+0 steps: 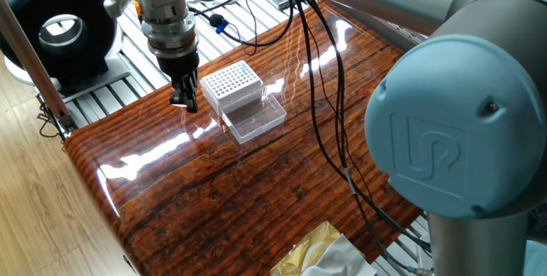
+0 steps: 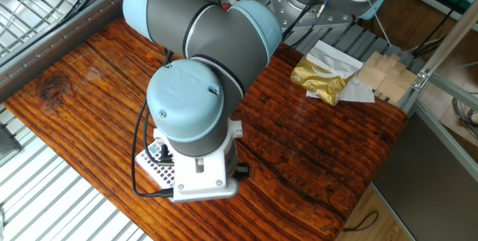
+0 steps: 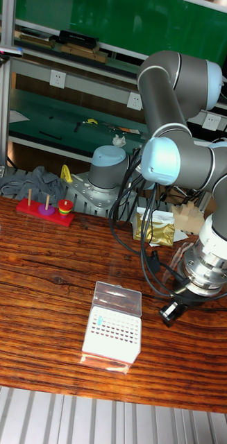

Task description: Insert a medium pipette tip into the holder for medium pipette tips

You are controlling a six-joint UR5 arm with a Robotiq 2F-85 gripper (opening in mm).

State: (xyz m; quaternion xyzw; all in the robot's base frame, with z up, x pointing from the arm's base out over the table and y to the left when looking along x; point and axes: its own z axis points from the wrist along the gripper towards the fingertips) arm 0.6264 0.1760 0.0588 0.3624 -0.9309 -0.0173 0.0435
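The holder for medium pipette tips is a small clear box with a white grid of holes, its clear lid folded open on the wooden table. My gripper hangs just left of it, at about the height of the grid, with its dark fingers close together. A thin, pale medium pipette tip seems to poke down from between them. In the tall fixed view the holder sits left of the gripper. In the other fixed view the arm's wrist hides most of the holder and most of the gripper.
Black cables drape across the table behind the holder. A gold foil bag lies near the far table edge. A black round device stands off the table's corner. A red ring-stack toy sits at the back left.
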